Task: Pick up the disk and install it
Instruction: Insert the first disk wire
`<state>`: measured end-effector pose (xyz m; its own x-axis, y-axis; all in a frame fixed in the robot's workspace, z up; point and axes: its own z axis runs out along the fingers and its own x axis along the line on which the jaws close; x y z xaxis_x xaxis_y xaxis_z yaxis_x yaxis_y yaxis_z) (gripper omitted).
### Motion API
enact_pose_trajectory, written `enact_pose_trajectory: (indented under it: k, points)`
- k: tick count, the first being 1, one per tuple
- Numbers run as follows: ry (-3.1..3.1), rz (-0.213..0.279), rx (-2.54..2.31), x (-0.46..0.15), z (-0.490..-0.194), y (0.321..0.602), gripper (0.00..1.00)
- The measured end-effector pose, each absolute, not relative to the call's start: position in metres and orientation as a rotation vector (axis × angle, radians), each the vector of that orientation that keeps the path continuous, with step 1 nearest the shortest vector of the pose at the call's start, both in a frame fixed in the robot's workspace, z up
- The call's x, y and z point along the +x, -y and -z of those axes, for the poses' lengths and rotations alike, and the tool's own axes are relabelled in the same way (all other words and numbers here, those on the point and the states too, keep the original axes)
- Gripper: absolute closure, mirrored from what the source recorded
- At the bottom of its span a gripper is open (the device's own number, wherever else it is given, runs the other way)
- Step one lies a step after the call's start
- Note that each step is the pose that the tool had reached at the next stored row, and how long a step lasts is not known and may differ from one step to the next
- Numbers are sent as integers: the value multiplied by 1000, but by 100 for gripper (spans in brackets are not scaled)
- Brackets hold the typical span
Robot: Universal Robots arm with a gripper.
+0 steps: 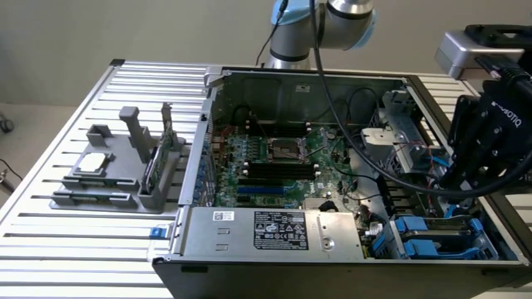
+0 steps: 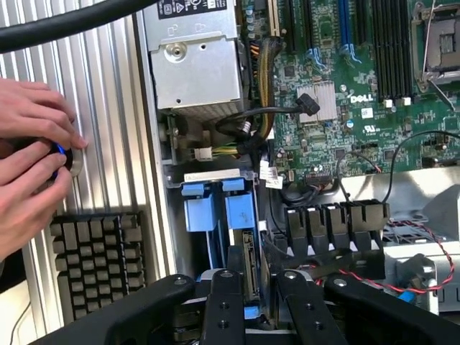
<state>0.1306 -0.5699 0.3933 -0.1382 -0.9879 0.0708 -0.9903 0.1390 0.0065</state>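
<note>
The disk [image 2: 249, 267] stands edge-on between my fingers, its connector end pointing away from the wrist camera and a bit of its blue carrier frame showing low down. My gripper [image 2: 256, 282] is shut on it, one black finger [image 2: 222, 309] on each flat side. It hangs just over the drive bay, where blue carrier tabs [image 2: 215, 208] show. In the exterior view the gripper [image 1: 457, 184] hovers above the blue drive cage [image 1: 432, 240] at the near corner of the open computer case [image 1: 275, 230], on the exterior view's right.
A person's hands [image 2: 29, 151] hold a small black and blue part on the slatted table beside the case, next to a black keyboard. Cables, the motherboard [image 1: 278, 159] and the power supply [image 1: 275, 232] crowd the case. A grey parts fixture [image 1: 116, 171] stands on the exterior view's left.
</note>
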Motion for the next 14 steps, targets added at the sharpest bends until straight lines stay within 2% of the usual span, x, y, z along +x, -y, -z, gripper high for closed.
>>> enact_pose_trajectory:
  k: [14]
  points:
    - [2482, -50, 1844, 131, -394, 570, 75]
